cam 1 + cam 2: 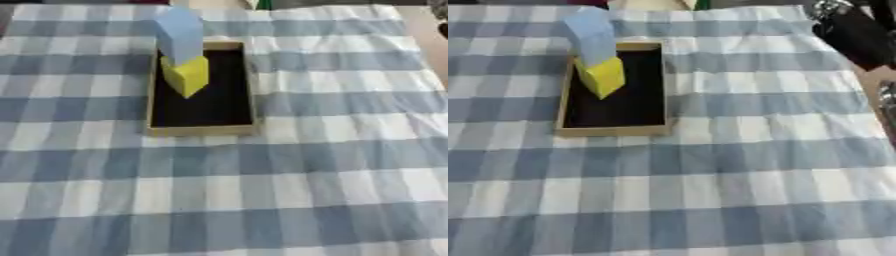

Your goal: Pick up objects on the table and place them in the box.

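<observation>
Head camera looks down on the surface (262,200), covered by a blue-and-white checked cloth.

Box (150,100): shallow, tan rim, black floor, at upper left of centre. Two blocks are in it, at the far-left end. Yellow block (185,75) sits tilted, one corner pointing down toward the black floor. Blue block (180,35) stands stacked on top of it.

Rest of the cloth: I see no loose objects on it in either eye view.

Hands: the right eye view shows dark robot hardware at the upper right edge, which I take to be the right arm (852,35), well apart from the box. The hand itself is not separable from that dark mass, so I cannot tell whether its fingers are apart or together. The left hand shows in neither view.

Step, my judgement: placing looks done or nearly so, since both visible blocks are inside the box and nothing is held within view.

Next move, my judgement: check the cloth beyond the frame for leftover objects before reaching. If I reach toward the box at all, I should come in high, because the stacked blue block looks easy to topple over the rim.
</observation>
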Controlling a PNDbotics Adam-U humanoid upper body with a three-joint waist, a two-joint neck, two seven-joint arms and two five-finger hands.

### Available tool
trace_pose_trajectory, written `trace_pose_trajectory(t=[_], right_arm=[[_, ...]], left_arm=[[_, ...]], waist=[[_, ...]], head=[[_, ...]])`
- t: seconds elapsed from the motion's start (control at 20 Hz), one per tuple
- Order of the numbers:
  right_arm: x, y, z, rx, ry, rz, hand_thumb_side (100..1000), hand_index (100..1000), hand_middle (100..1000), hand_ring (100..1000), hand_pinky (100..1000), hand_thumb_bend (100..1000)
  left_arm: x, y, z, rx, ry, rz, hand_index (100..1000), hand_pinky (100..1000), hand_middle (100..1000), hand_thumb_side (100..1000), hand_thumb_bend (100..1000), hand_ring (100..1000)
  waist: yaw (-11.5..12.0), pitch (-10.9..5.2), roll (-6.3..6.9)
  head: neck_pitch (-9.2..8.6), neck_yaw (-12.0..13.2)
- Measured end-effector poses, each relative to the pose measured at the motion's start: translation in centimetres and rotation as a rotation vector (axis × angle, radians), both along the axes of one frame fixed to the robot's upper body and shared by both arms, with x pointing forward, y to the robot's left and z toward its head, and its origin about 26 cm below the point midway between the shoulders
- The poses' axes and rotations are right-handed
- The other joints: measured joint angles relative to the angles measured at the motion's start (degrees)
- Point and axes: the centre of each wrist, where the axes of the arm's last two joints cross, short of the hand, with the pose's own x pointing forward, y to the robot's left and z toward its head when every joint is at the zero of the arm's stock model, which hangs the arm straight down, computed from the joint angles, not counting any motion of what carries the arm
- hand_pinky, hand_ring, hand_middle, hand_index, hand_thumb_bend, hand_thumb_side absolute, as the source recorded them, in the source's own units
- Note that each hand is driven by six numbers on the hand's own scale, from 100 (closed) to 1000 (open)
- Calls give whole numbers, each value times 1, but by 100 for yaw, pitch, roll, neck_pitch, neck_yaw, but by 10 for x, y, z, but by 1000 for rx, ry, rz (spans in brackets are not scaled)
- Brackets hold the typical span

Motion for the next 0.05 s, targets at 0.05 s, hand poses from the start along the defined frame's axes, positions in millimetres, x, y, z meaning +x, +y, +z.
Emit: trace_pose_trajectory(t=[0.05], right_arm=[[0,0,0,1,-1,0,857,819,576,786,816,100]], left_arm=[[-3,0,1,-8,-8,-4,906,663,740,862,206,797]], waist=[[0,0,2]], head=[[0,0]])
